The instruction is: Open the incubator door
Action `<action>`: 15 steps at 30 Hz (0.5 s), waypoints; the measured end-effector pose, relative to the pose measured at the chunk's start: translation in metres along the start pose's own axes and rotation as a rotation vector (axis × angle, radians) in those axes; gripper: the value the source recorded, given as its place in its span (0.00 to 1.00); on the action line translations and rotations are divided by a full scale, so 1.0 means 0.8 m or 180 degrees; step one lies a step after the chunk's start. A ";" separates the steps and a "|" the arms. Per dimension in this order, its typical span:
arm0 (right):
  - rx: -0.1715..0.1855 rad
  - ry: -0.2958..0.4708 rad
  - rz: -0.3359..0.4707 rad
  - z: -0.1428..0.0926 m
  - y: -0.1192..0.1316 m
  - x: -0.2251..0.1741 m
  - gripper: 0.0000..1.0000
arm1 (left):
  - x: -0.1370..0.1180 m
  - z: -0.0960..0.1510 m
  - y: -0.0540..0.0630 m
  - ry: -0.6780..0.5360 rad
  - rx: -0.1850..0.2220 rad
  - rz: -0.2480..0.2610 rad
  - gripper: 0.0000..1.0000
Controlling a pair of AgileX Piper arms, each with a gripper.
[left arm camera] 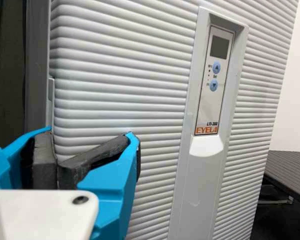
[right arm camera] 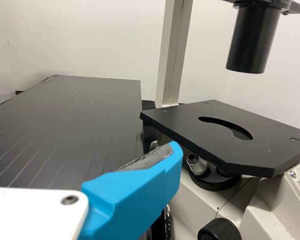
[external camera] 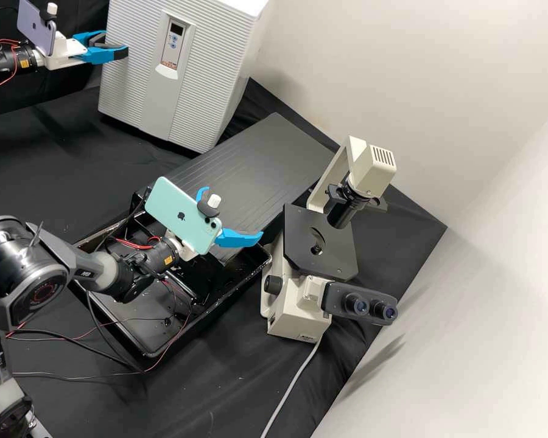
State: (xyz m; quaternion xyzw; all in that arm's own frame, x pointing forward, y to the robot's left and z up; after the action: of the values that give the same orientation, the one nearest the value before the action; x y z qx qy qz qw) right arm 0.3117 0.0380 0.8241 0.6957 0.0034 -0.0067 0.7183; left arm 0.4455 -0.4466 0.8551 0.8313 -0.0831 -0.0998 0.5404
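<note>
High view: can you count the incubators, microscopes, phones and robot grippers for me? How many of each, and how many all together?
Incubator: 1
Microscope: 1
Phones: 2 (purple phone, mint-green phone)
Grippers: 2 (left gripper, right gripper)
Total: 6

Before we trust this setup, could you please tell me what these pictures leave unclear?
- Incubator interior: high view, hidden behind the door.
- Whether the left gripper touches the door: left wrist view, its own jaws cover the spot.
- Any reading on the screen: left wrist view, too dark.
- Far end of the white cable: cut off by the high view's bottom edge.
</note>
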 end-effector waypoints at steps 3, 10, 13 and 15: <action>0.0000 0.0000 0.0000 0.000 0.000 0.000 1.00 | -0.002 0.001 0.000 -0.0003 -0.0002 0.0000 0.00; 0.0000 0.0000 0.0000 0.000 0.000 0.000 1.00 | -0.008 0.005 0.002 -0.0013 -0.0048 -0.0018 0.00; 0.0000 0.0000 0.0000 0.000 0.000 0.000 1.00 | -0.014 0.009 0.001 -0.0020 -0.0052 -0.0041 0.00; 0.0000 0.0000 0.0000 0.000 0.000 0.000 1.00 | -0.020 0.013 0.002 -0.0035 -0.0064 -0.0045 0.00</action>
State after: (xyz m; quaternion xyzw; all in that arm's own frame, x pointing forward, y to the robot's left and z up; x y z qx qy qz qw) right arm 0.3117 0.0380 0.8241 0.6957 0.0034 -0.0067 0.7183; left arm 0.4272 -0.4522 0.8533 0.8259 -0.0792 -0.1090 0.5475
